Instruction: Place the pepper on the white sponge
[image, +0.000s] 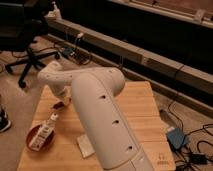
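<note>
1. The pepper (58, 105) is a small dark red thing on the left part of the wooden table (142, 107), close to the far left corner. It is well apart from the white sponge (85, 146).
2. Far to the left, a black chair (24, 55) with wheels stands on the floor.
3. At the front left of the table sits a round red-brown bowl (31, 138). A long white bottle (44, 132) lies across it. One end of the bottle pokes up over the rim and points toward the pepper.
4. Next comes the gripper (61, 99). It hangs down from the round end of the white arm (100, 117), right over the pepper. The arm hides most of it, so nobody can tell if it is wide or narrow, or if it has the pepper in its grip. It is also too hard to tell if the pepper lies on the wood or sits just above it.
5. The white sponge lies flat near the front edge of the table, to the right of the bowl. The arm covers its right side.
6. The big white arm comes up from the front, goes over the middle of the table and bends to the left.
7. To the right of the arm, the light wood of the table shows.
8. On the floor to the right lies a small blue box (176, 137), with dark cables (197, 159) near it.
</note>
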